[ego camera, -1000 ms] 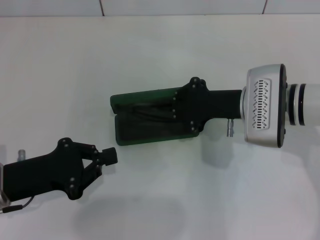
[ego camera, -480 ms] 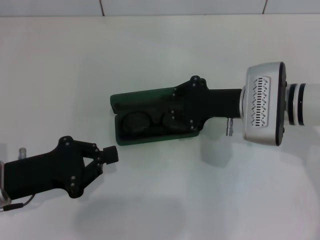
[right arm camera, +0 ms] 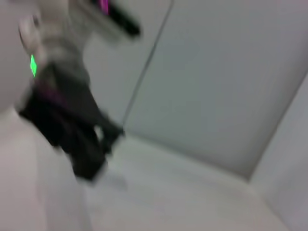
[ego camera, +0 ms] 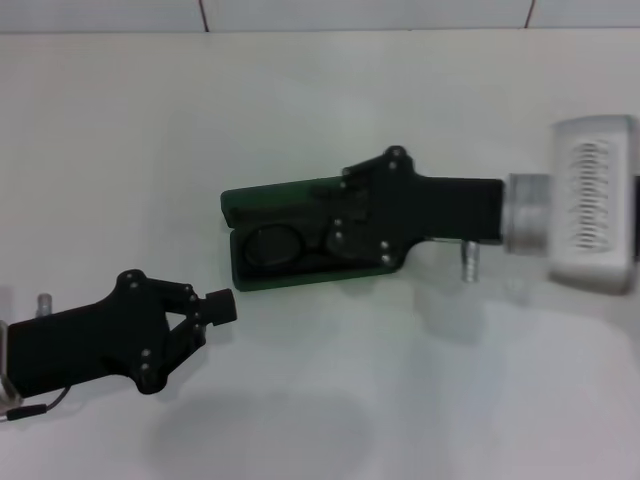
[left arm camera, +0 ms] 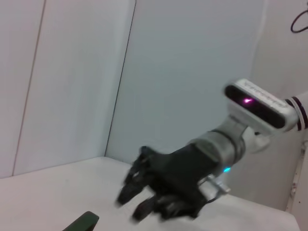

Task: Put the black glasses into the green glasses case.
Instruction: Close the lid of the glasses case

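The green glasses case (ego camera: 262,199) lies open in the middle of the table, lid toward the back. Inside its lower half rest the black glasses (ego camera: 275,246); one round lens shows, and the other side is hidden under my right gripper (ego camera: 338,213). That gripper hovers over the case's right end with its fingers spread and nothing between them. It also shows far off in the left wrist view, as right gripper (left arm camera: 139,204), beside a corner of the case (left arm camera: 83,222). My left gripper (ego camera: 222,306) sits shut and empty, front-left of the case.
The white table (ego camera: 330,380) spreads around the case, and a tiled wall runs along the back. The right arm's silver wrist housing (ego camera: 590,205) reaches in from the right. In the right wrist view the left arm (right arm camera: 72,130) appears blurred.
My right arm has drawn back to the right, away from the case. The glasses now lie partly covered in the case's lower half. The left arm has barely moved.
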{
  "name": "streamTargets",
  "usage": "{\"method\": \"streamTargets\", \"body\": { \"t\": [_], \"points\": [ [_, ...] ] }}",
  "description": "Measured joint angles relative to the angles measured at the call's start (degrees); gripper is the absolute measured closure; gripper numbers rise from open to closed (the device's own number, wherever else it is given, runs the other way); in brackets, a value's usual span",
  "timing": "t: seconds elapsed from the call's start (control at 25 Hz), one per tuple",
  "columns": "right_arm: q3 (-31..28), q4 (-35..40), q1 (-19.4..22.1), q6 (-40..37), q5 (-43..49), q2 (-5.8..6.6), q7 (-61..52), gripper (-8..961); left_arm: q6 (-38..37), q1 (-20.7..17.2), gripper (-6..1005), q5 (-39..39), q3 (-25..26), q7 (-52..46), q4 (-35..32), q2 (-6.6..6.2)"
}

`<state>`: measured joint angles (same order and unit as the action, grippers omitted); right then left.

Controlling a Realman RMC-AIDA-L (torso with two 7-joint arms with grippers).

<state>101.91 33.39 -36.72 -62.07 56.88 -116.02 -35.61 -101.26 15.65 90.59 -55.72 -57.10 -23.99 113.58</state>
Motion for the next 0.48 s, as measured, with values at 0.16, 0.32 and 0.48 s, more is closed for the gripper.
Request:
{"method": "streamTargets", "body": {
  "t": [0.16, 0.32, 0.48],
  "points": [
    [-7.97, -0.53, 4.91, -9.46, -0.01, 0.16, -0.19, 769, 0.78, 0.14, 929, -0.17, 0.08, -0.05, 0.01, 0.12],
    [-17.48, -1.48, 11.19, -12.78, -0.02, 0.33, -0.23, 767, 3.79, 1.09, 928, -0.17, 0.57, -0.13, 0.37, 0.51],
    [-22.46, -4.97, 13.65, -15.45, 0.26, 0.89, -0.15, 765, 8.44, 1.87, 928, 0.04, 1.73, -0.68, 0.41, 1.28]
  ]
}}
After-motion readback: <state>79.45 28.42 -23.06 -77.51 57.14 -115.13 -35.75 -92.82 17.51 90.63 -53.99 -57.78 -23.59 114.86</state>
